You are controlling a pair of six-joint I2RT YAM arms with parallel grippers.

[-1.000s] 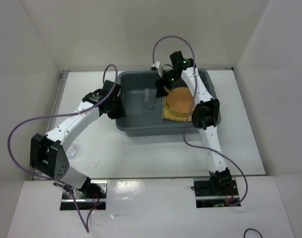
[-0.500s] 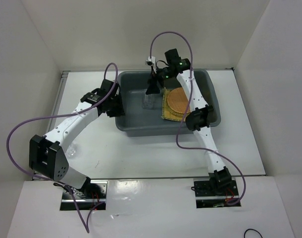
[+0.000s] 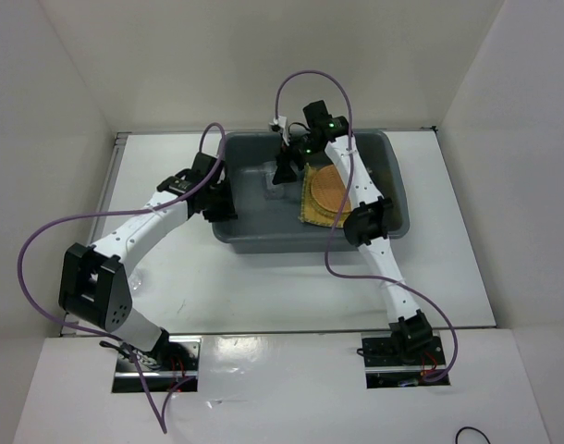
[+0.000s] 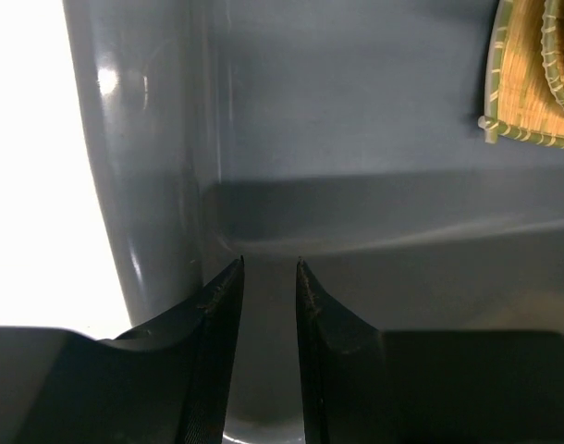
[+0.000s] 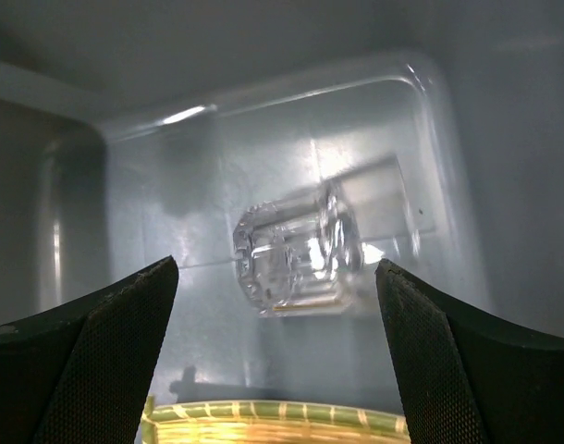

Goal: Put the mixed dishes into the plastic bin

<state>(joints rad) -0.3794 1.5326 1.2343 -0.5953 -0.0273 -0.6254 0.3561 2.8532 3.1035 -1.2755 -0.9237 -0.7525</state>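
The grey-blue plastic bin (image 3: 263,227) stands mid-table. In it lie the yellow woven mat (image 3: 308,215), the straw-coloured disc (image 3: 312,199) and the orange-brown disc (image 3: 328,185), stacked on the right. A clear glass cup (image 5: 296,259) lies on its side on the bin floor, left of the mat (image 5: 273,421). My right gripper (image 5: 275,266) is open wide just above this cup, inside the bin (image 3: 284,172). My left gripper (image 4: 269,264) sits at the bin's left rim (image 3: 217,199), jaws part open and empty. A second cup (image 3: 134,279) shows faintly on the table at left.
White walls enclose the table on three sides. The bin's walls (image 4: 153,185) rise close around both grippers. Purple cables loop off both arms, one above the bin's far edge (image 3: 300,83).
My right gripper has moved slightly left in the bin, from beside the lying cup to over it. The left gripper stays at the bin's left rim.
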